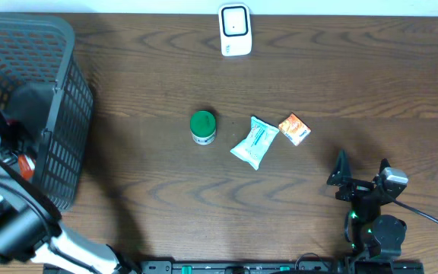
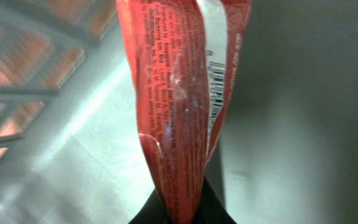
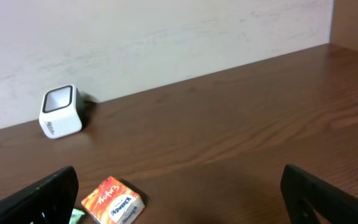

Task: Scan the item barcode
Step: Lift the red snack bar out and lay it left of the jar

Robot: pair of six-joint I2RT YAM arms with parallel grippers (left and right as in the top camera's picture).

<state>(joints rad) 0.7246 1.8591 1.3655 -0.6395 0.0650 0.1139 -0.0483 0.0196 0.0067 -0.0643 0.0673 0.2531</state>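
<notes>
Far to the left of the scanner (image 1: 235,30), inside the grey basket (image 1: 67,129), the left gripper (image 2: 182,210) is pinched tight on a red packet (image 2: 173,93), whose barcode (image 2: 219,87) shows along one edge. On the near side of the scanner, from left to right, lie a green-lidded jar (image 1: 203,127), a teal packet (image 1: 254,142) and an orange packet (image 1: 294,129). Nearer again and right of the scanner, the right gripper (image 1: 360,183) hangs with its fingers (image 3: 36,199) spread wide, holding nothing.
</notes>
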